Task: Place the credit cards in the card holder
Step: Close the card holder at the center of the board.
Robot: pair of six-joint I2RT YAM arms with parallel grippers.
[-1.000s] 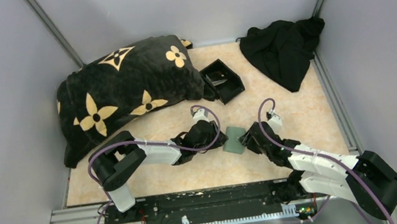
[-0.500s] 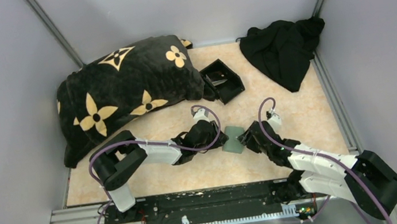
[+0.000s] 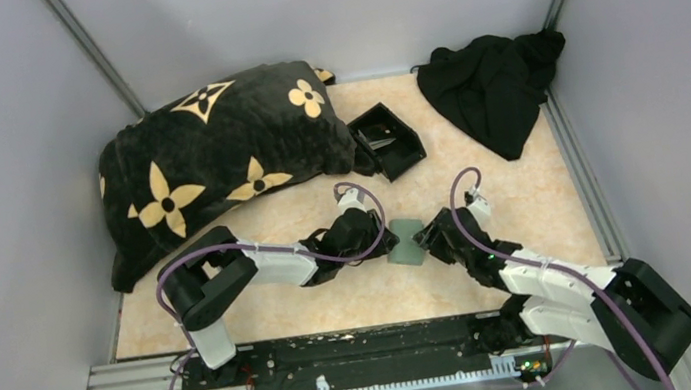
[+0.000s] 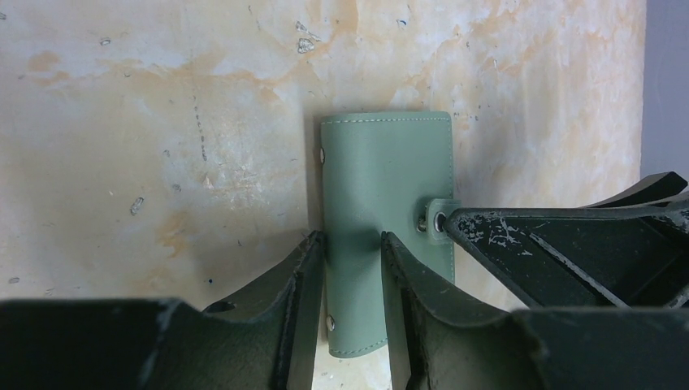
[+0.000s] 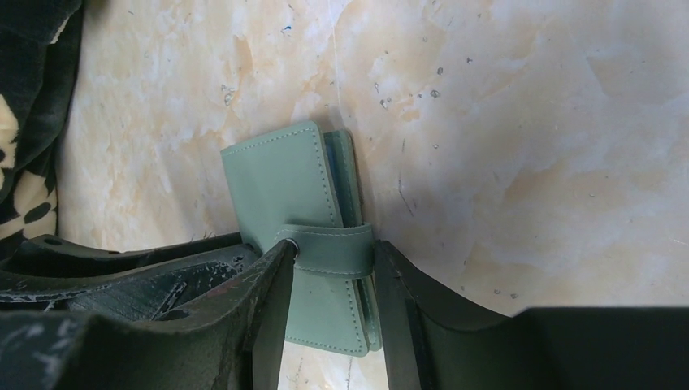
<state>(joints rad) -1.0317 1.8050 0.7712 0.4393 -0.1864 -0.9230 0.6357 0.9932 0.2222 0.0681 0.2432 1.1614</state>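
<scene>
Closed card holder [image 3: 406,243] on table [image 3: 544,199], near side of black box [image 3: 387,140]. Left gripper [image 4: 351,244] fingers part-spread, straddling it. Right gripper [image 5: 333,252] fingers straddle its strap [image 5: 341,240]. Can't tell if either clamps. Fingers hide part of holder.

Both are the same build: left arm [image 3: 275,265] and right arm [image 3: 550,281] have chunky white shells, black joints and thin purple cables [image 3: 451,206] looping off. The fingers [image 4: 528,244] are dark wedges with pretty scuffed paint.

Card holder [image 3: 406,243] between left gripper [image 3: 386,241] and right gripper [image 3: 426,237]
On the table [image 3: 534,200]; box [image 3: 387,141] behind it, pillow [image 3: 215,157] left, cloth [image 3: 493,85] back right
</scene>
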